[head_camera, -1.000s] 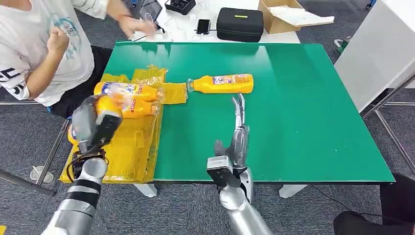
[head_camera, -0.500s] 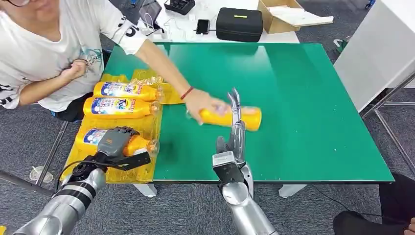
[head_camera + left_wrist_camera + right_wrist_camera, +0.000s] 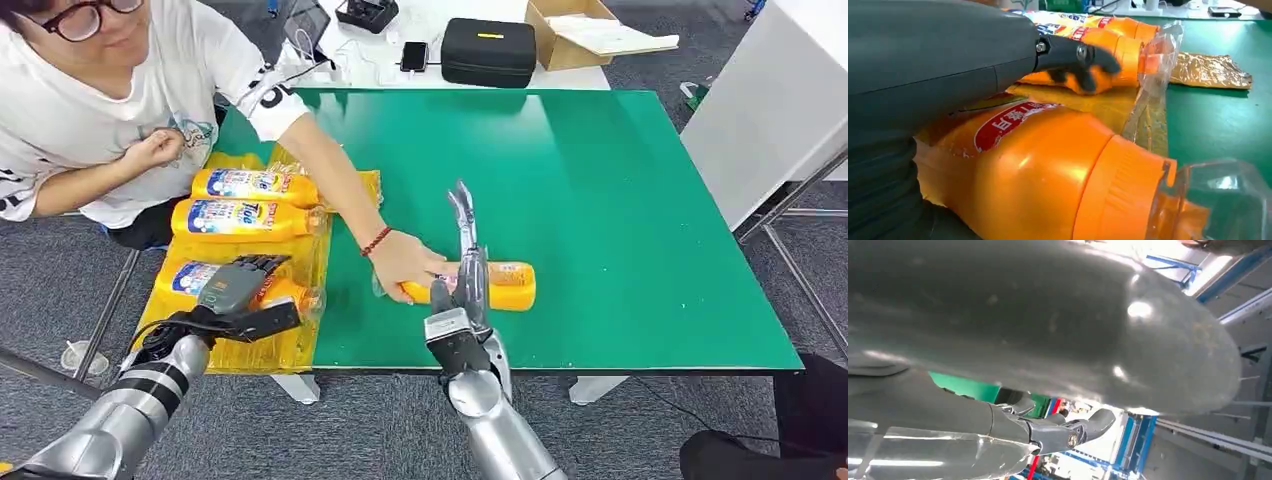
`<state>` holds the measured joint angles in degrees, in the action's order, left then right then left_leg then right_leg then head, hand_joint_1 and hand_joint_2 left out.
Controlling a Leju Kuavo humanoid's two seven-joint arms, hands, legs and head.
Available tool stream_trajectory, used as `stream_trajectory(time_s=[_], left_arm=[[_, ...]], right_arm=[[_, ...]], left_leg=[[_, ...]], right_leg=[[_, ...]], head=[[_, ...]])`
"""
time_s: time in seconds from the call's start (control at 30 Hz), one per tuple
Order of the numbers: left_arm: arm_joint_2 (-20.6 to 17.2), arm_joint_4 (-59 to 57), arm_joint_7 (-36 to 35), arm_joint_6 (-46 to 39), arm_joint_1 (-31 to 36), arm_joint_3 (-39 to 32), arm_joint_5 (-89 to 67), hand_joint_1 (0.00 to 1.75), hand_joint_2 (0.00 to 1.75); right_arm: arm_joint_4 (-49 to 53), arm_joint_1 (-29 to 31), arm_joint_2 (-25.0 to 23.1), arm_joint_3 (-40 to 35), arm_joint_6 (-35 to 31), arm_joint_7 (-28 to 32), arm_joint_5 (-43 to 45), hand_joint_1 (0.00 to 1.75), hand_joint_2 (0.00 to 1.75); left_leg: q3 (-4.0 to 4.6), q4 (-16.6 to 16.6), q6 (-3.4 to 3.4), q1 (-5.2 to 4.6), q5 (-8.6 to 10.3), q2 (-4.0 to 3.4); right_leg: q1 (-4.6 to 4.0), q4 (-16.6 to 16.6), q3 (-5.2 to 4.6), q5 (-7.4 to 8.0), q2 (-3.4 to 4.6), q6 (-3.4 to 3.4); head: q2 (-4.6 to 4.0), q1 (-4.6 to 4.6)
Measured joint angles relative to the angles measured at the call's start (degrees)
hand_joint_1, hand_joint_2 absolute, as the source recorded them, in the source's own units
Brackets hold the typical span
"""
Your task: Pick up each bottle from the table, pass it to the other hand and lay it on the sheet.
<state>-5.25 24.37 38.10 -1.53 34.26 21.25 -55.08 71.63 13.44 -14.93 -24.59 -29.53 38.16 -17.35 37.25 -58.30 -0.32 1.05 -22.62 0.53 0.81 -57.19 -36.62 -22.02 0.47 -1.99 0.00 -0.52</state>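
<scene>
Patience first: a person's hand (image 3: 402, 262) rests on the free bottle (image 3: 480, 285) at the bench's (image 3: 640, 200) six o'clock, under the spread right hand (image 3: 462, 275). Left hand (image 3: 238, 288) lies loosely over the sheet's (image 3: 270, 345) nearest bottle (image 3: 190, 280); grip unclear.

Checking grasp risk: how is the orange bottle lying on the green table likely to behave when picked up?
The orange bottle lies on its side and looks round, so it may roll on the green table. Its glossy plastic probably slips. A person's hand rests on its cap end beside the right robot hand.
</scene>
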Motion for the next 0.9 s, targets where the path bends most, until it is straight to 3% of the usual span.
stream_trajectory(time_s=[0.07,0.1,0.37,0.57,0.8,0.9], left_arm=[[0.0,0.0,0.1,0.2,0.0,0.0,0.3,0.0,1.75],[0.0,0.0,0.1,0.2,0.0,0.0,0.4,0.0,0.0],[-0.3,0.0,1.4,2.9,0.1,0.0,2.8,0.0,0.0],[-1.2,1.6,2.3,14.1,-0.3,0.6,12.8,0.0,0.0],[-7.3,8.1,2.5,29.8,-1.1,6.3,30.3,0.0,0.0],[-9.0,12.7,2.4,29.0,-3.8,8.0,39.0,0.0,0.0]], right_arm=[[-0.2,0.0,0.0,0.0,0.1,0.0,0.0,0.0,0.0],[-0.3,0.0,0.0,0.0,0.1,0.0,0.0,0.0,0.0],[-1.1,0.3,-0.1,0.0,0.9,0.0,0.1,0.0,0.0],[-2.1,1.1,-0.2,0.0,1.6,0.0,0.4,0.0,0.0],[-4.2,2.2,-0.2,0.1,3.4,0.2,1.7,0.0,0.0],[-5.0,2.4,-0.2,0.2,3.5,0.5,1.8,0.0,0.0]], left_leg=[[0.0,0.0,0.0,0.0,0.0,0.0],[0.0,0.0,0.0,0.0,0.0,0.01],[-0.04,0.0,0.0,0.0,0.0,0.02],[-0.15,0.0,-0.01,0.0,0.01,0.16],[-0.34,0.0,-0.06,0.05,0.03,0.08],[-0.32,0.0,-0.06,0.06,0.03,0.04]], right_leg=[[0.0,0.0,0.0,0.0,0.0,0.0],[0.0,0.0,0.01,0.0,0.0,0.0],[0.0,0.0,0.06,0.0,-0.01,0.0],[0.0,0.0,0.23,-0.03,-0.12,0.02],[-0.04,0.0,0.35,-0.01,-0.1,0.05],[-0.04,0.0,0.29,-0.02,-0.1,0.05]], head=[[0.0,-0.02],[0.0,-0.02],[0.0,-0.02],[0.02,0.0],[0.0,-0.02],[0.0,-0.02]])
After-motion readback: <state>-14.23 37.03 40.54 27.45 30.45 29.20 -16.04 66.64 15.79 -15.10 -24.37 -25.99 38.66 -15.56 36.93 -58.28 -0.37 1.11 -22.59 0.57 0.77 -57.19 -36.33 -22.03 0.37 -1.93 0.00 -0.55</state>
